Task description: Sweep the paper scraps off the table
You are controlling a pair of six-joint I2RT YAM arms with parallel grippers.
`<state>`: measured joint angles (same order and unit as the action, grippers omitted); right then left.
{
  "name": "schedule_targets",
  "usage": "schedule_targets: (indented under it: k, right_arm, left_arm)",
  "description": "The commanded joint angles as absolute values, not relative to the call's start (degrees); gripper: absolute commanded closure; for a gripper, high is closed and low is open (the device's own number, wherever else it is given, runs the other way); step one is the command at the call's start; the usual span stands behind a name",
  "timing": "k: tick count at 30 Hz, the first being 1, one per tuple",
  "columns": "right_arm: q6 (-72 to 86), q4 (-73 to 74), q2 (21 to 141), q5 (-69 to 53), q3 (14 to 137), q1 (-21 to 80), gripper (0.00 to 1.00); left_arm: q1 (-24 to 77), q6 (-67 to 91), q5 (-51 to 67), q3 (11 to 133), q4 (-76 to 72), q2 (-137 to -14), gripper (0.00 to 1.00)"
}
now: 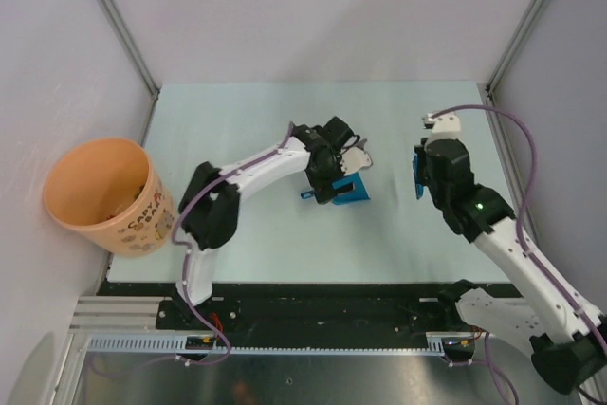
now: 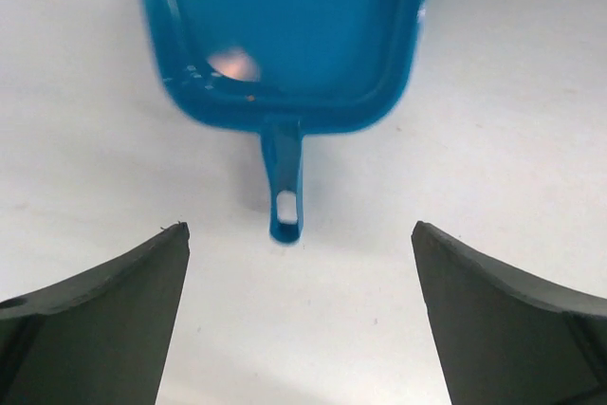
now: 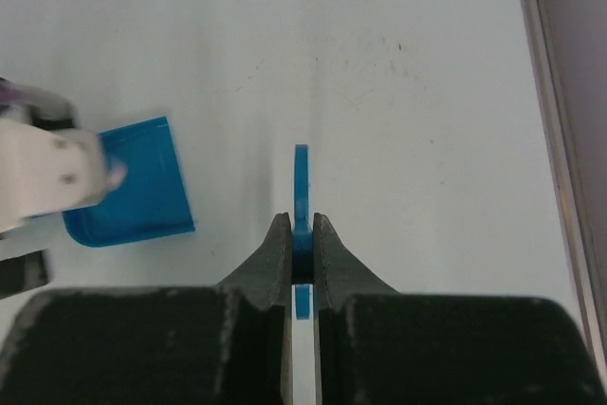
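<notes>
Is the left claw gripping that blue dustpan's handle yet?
Apart. The left wrist view shows the left gripper open, with bare table between each finger and the dustpan handle.

A blue dustpan (image 1: 351, 193) lies left of a blue brush (image 1: 418, 177), with an orange bucket (image 1: 128, 225) far left.

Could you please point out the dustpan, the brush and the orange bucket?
dustpan (image 2: 285, 26): left wrist view, tray floor.
brush (image 3: 302, 182): right wrist view, blue edge sticking forward.
orange bucket (image 1: 137, 220): top external view, printed outer wall.
</notes>
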<state>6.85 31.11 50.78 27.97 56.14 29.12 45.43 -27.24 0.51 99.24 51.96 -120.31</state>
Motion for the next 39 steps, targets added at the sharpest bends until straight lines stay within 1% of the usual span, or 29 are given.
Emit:
schedule_targets:
  k: [1,2,3,4,6,7,8,10,11,14,17,21,23,24,25,26,27,28,31,32,34,35,37,38,39]
  right_arm:
    - [-2.7,16.7,58.7,31.2,56.1,32.9,1.0]
    - [-4.6,14.0,60.5,33.2,56.1,34.6,1.0]
    - [-9.6,11.3,64.9,37.1,56.1,36.9,1.0]
    - [-12.2,5.2,67.0,38.9,56.1,40.4,1.0]
    - [-18.2,-1.4,72.0,42.3,56.2,43.3,1.0]
    - [-19.3,-5.2,76.8,43.1,56.5,44.4,1.0]
    - [-20.0,-6.3,78.9,43.5,57.7,46.5,1.0]
    - [-19.9,-6.5,85.3,44.2,59.4,48.1,1.0]
    - [-19.9,-6.3,87.3,44.2,60.5,49.4,1.0]
    - [-20.0,-5.7,94.5,45.3,61.8,51.6,1.0]
    - [-19.7,-3.8,100.3,47.4,64.4,55.0,1.0]
    - [-17.9,-0.4,105.2,46.9,67.0,58.0,1.0]
    - [-15.4,3.0,106.6,46.5,69.3,58.2,0.79]
    - [-14.4,6.3,107.7,46.3,70.5,58.3,0.65]
    - [-13.7,8.0,107.8,46.2,72.1,58.4,0.45]
    - [-13.1,9.1,107.9,45.9,72.8,58.6,0.39]
    - [-12.4,10.6,107.2,45.4,73.2,58.8,0.22]
    - [-12.0,11.5,106.4,44.0,74.0,59.1,0.0]
    - [-10.8,15.9,103.1,34.7,75.8,59.7,0.0]
    - [-11.1,17.0,102.3,28.1,76.6,60.6,0.0]
    - [-13.3,19.1,99.2,21.5,76.7,62.2,0.0]
    - [-14.1,19.9,98.2,11.9,76.8,63.4,0.0]
    - [-16.3,23.3,96.5,-1.4,77.0,63.6,0.0]
    - [-17.1,24.4,95.4,-13.5,76.9,63.6,0.0]
    - [-17.5,26.3,95.0,-18.3,76.9,63.5,0.0]
  left_arm:
    - [43.6,-27.4,8.3,98.9,51.7,-102.4,0.0]
    - [41.7,-27.2,8.6,98.0,51.6,-100.7,0.0]
    - [40.4,-27.0,9.0,97.0,51.6,-99.2,0.0]
    - [38.9,-26.6,9.9,94.8,51.5,-96.1,0.0]
    - [33.4,-25.7,10.5,92.4,51.1,-93.4,0.0]
    - [31.3,-24.9,10.7,89.9,51.0,-92.4,0.0]
    - [26.9,-24.4,11.5,88.6,50.5,-90.1,0.0]
    - [22.7,-23.7,13.0,84.5,50.4,-88.2,0.0]
    - [18.9,-23.9,14.9,83.1,50.2,-86.1,0.0]
    - [14.1,-24.6,16.0,78.3,50.0,-83.6,0.0]
    - [11.7,-25.3,16.1,75.1,50.0,-81.0,0.0]
    - [9.2,-25.7,19.8,73.8,49.8,-79.5,0.0]
    - [8.8,-25.6,19.7,74.0,49.7,-79.5,0.0]
    - [8.8,-25.7,19.6,74.0,49.7,-79.5,0.0]
    - [8.8,-25.8,20.0,74.1,49.7,-79.5,0.0]
    - [8.8,-25.8,20.2,74.0,49.7,-79.6,0.0]
    - [8.8,-25.9,20.5,74.0,49.7,-79.6,0.0]
    - [8.8,-26.1,20.5,74.0,49.7,-79.6,0.0]
    - [8.7,-26.5,20.5,73.9,49.7,-79.9,0.0]
    - [8.7,-26.5,20.5,73.9,49.7,-80.1,0.0]
    - [8.7,-26.5,20.4,73.9,49.7,-80.1,0.0]
    - [8.6,-26.5,20.5,73.8,49.7,-80.2,0.0]
    - [8.5,-26.5,20.7,73.5,49.6,-80.2,0.0]
    - [8.5,-26.6,20.9,73.3,49.6,-80.1,0.0]
    - [8.5,-26.7,21.4,73.0,49.5,-80.0,0.0]
